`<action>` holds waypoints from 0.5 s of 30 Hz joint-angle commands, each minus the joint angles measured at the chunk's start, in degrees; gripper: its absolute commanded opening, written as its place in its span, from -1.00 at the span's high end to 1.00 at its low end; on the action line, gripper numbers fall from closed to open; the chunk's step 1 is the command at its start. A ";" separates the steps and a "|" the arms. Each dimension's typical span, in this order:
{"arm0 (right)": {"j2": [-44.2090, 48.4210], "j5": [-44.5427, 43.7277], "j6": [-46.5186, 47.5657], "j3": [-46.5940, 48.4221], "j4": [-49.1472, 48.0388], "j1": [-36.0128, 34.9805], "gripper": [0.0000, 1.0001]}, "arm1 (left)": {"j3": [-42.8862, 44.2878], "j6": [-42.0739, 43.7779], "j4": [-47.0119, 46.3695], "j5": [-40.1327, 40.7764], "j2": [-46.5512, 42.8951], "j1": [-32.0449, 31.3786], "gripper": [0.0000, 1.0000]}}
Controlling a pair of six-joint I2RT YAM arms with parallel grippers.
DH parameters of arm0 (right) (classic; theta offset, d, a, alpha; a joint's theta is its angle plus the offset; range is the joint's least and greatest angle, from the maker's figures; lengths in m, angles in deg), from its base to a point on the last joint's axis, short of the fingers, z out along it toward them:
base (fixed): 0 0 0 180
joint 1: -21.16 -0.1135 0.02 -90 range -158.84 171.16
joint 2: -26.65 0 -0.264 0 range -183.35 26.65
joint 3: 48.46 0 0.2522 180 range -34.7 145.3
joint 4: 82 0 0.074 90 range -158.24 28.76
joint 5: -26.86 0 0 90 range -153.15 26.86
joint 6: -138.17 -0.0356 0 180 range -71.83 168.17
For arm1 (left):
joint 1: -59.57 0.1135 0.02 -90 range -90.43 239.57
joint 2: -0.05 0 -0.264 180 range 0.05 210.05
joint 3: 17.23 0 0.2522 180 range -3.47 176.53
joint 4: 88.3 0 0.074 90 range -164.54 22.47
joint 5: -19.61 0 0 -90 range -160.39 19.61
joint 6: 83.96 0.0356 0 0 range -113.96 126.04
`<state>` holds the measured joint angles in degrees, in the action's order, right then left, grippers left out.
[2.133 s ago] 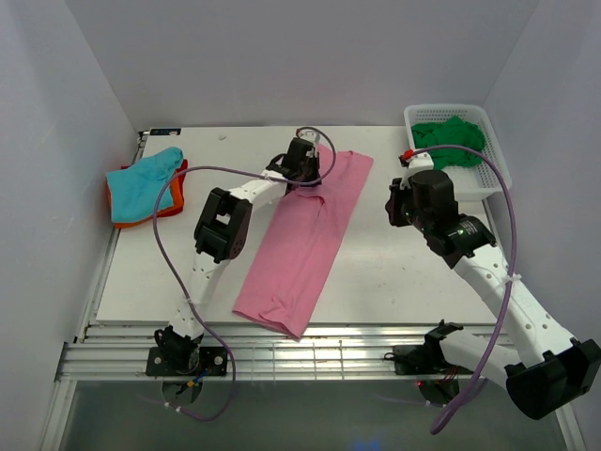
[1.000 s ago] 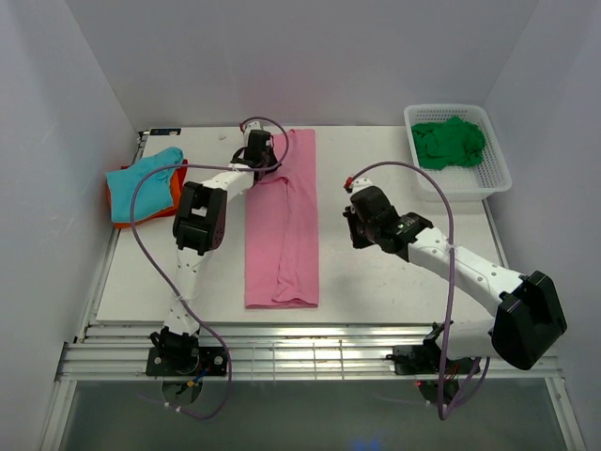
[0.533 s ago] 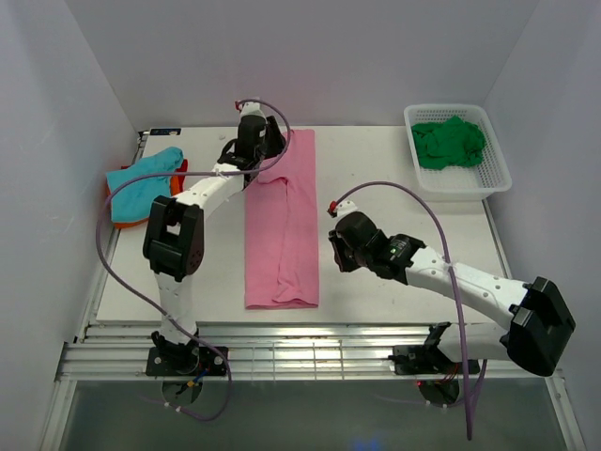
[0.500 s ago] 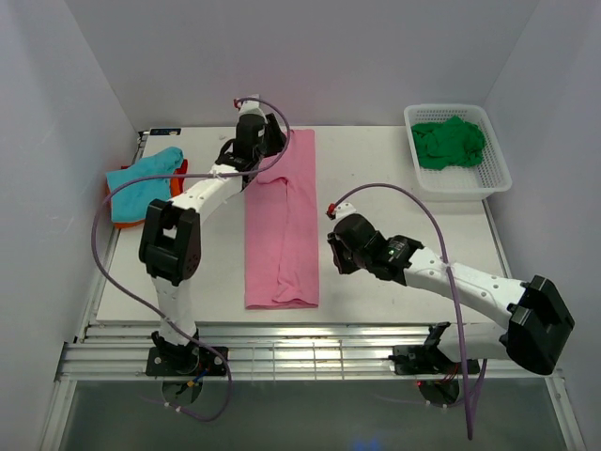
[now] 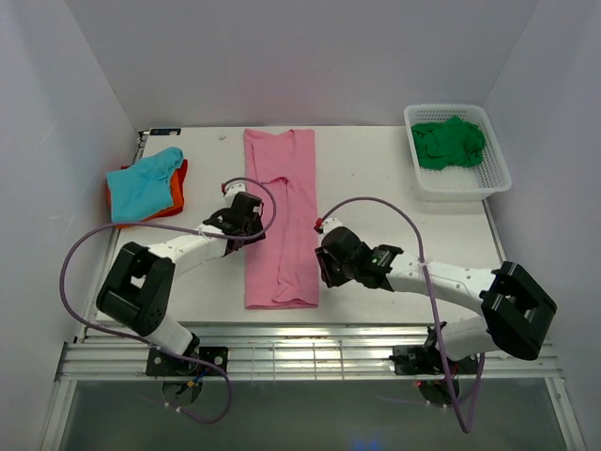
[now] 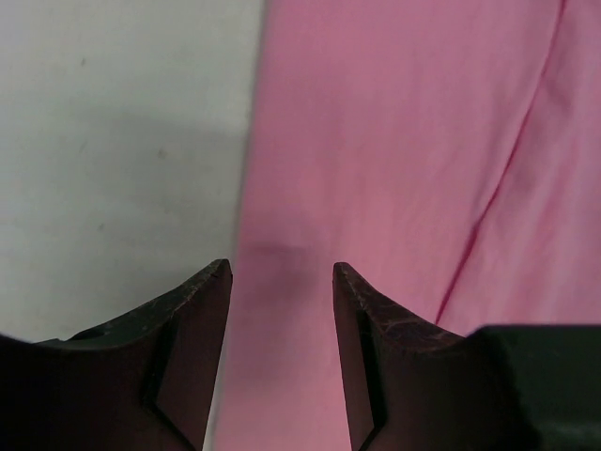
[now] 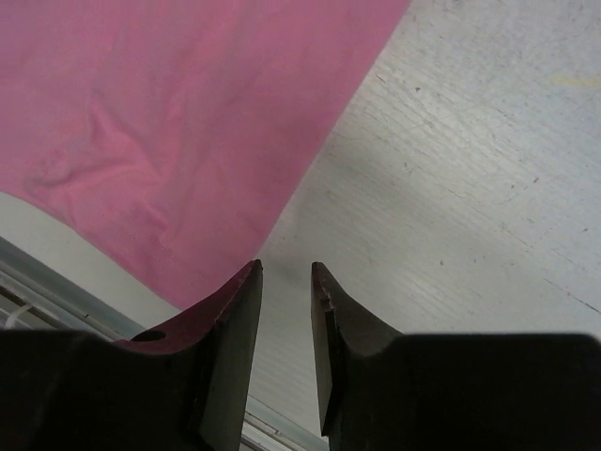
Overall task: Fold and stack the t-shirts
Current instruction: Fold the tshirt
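Observation:
A large pink t-shirt (image 5: 282, 216) lies flat as a long folded strip down the middle of the table. My left gripper (image 5: 254, 224) hovers over its left edge about halfway down. In the left wrist view the left gripper (image 6: 282, 270) is open, with pink cloth (image 6: 404, 141) below and nothing between the fingers. My right gripper (image 5: 323, 270) sits low beside the shirt's right edge near the hem. In the right wrist view the right gripper (image 7: 286, 267) stands slightly open over bare table, the pink t-shirt (image 7: 160, 113) just to its left. A teal t-shirt (image 5: 143, 183) rests on an orange one (image 5: 175, 184).
A white mesh basket (image 5: 488, 178) at the back right holds a crumpled dark green t-shirt (image 5: 449, 141). The table's near edge with its metal rails (image 5: 310, 352) runs just below the pink shirt's hem. White walls close in the left, back and right.
My left gripper has let go of the pink shirt's far end, opened, and pulled back to its left edge. My right gripper has opened a little and slid left to the shirt's right edge.

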<state>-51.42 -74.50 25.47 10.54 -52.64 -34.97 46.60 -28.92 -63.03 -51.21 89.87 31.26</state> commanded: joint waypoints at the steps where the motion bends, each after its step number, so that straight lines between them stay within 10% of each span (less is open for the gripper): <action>1: -1.74 2.30 -1.38 -0.23 -5.22 -0.99 0.31 | -2.42 -5.20 7.10 5.34 -8.33 -2.18 -0.16; 15: -5.87 3.45 -3.32 -1.11 -8.04 -5.03 0.26 | -15.34 -13.29 18.90 1.23 -30.05 -5.52 -0.20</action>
<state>-57.51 -70.54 23.43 10.27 -58.72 -38.95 33.48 -39.61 -47.62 -47.47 62.85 26.06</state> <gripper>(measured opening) 0.367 0.598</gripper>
